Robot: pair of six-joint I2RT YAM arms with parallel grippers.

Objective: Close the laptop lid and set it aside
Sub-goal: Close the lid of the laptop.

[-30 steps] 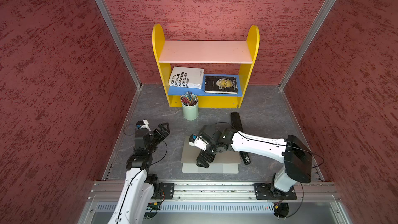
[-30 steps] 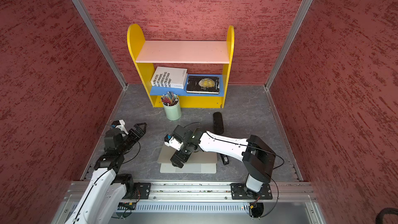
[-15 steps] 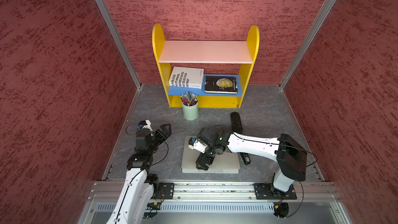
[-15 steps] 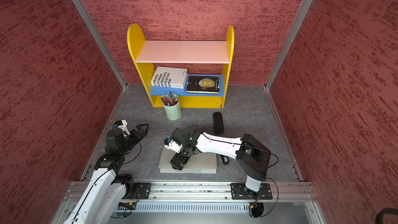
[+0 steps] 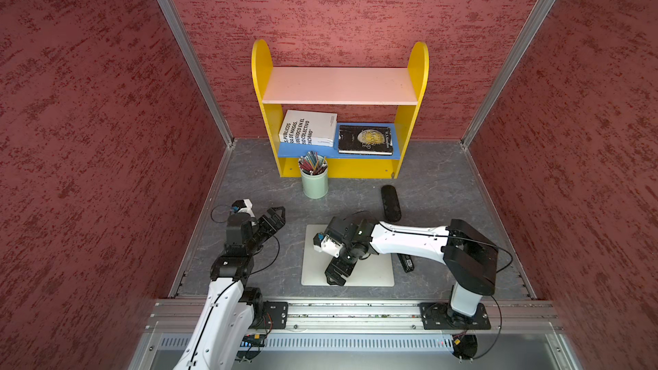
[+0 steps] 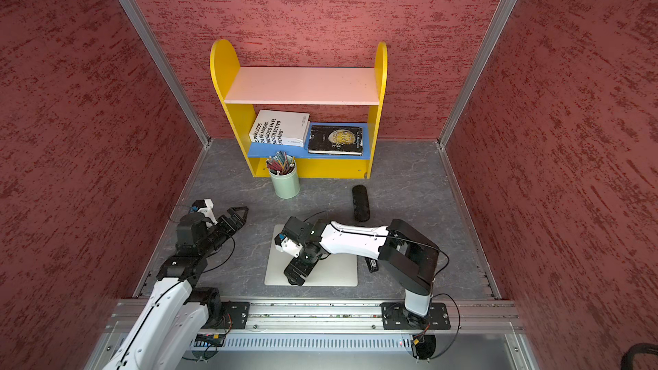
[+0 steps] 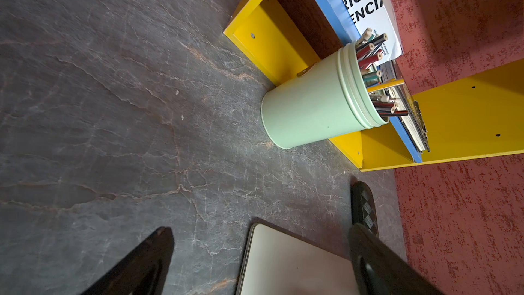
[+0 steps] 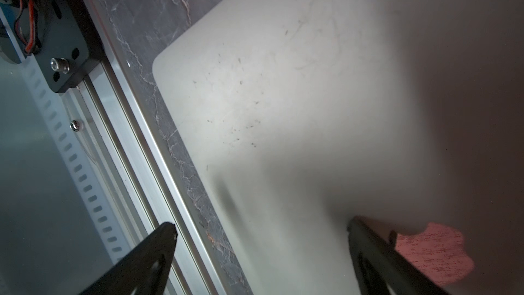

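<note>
silver-grey laptop point(image 5: 370, 272) lies flat on the worktop point(image 5: 445, 186) near the front rail point(image 5: 356, 311), its lid point(image 6: 334, 272) shut. my right fingers point(image 8: 136, 265) hang spread wide above the lid; my left fingers point(image 7: 136, 265) are spread too, over the worktop beside it.

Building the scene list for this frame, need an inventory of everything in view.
laptop: 1, silver, shut, flat at the table's front
shelf: 1, yellow with pink top and blue lower board, at the back wall
white book: 1, white, on the blue board
black book: 1, black, beside it
cup: 1, pale green, before the shelf
pencils: many, mixed, in the cup
case: 1, black, oval, behind the right arm
device: 1, black, beside the laptop
table: 1, grey
left hand: 1, black, open, beside the laptop
right hand: 1, black, open, over the laptop
</note>
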